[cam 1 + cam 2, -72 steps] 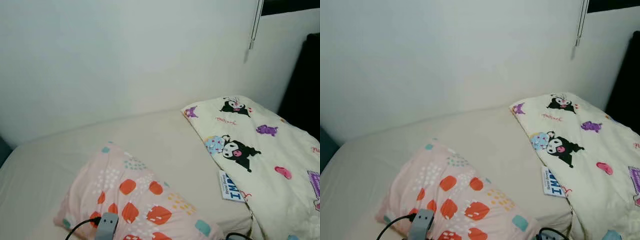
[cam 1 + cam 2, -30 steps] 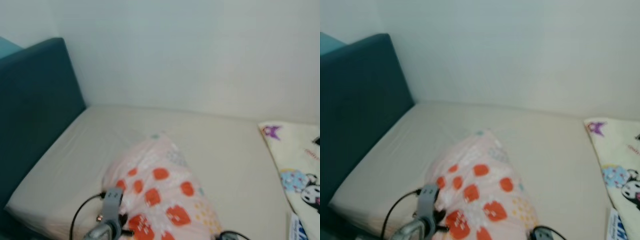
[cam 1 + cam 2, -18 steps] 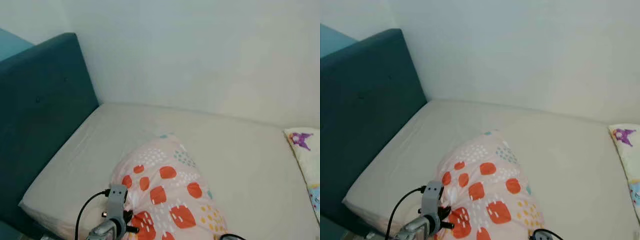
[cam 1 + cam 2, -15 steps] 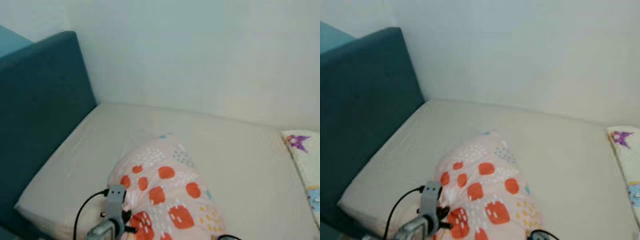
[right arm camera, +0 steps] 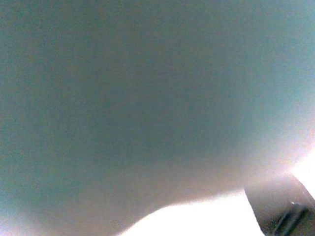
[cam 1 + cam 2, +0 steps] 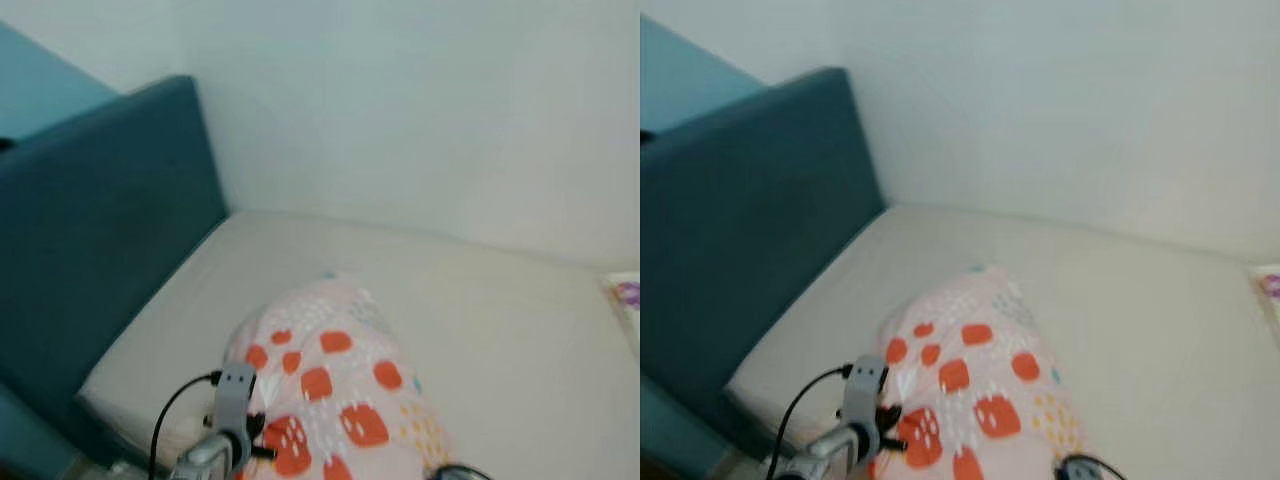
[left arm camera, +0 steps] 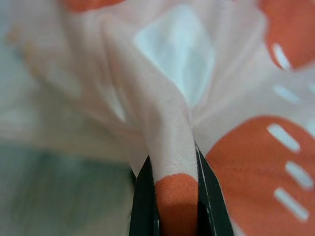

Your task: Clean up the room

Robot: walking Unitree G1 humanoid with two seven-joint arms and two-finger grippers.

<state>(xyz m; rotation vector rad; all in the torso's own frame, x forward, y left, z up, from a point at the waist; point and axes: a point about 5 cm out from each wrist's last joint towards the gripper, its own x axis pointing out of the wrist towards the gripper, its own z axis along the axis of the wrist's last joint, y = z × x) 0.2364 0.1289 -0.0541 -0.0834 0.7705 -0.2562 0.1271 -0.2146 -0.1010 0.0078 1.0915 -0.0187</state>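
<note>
A pink pillow (image 6: 335, 395) with orange and white spots lies on the cream bed sheet (image 6: 490, 300), near the bed's front edge. My left gripper (image 6: 258, 440) sits at the pillow's left corner, below its grey wrist mount (image 6: 233, 392). In the left wrist view my left gripper (image 7: 176, 209) is shut on a fold of the pillow's fabric (image 7: 167, 147), with a black finger (image 7: 143, 206) on either side of the fold. The right wrist view is a close blur of grey and white, with a dark part (image 5: 278, 209) at one corner.
A tall teal headboard (image 6: 100, 260) stands along the bed's left side. A white wall (image 6: 420, 110) runs behind the bed. A corner of a cartoon-print blanket (image 6: 628, 295) shows at the right edge. A black cable (image 6: 170, 420) loops off my left wrist.
The camera has swung left: the headboard came into view and the cartoon blanket slid off to the right. My left gripper stays shut on the pillow's corner.
</note>
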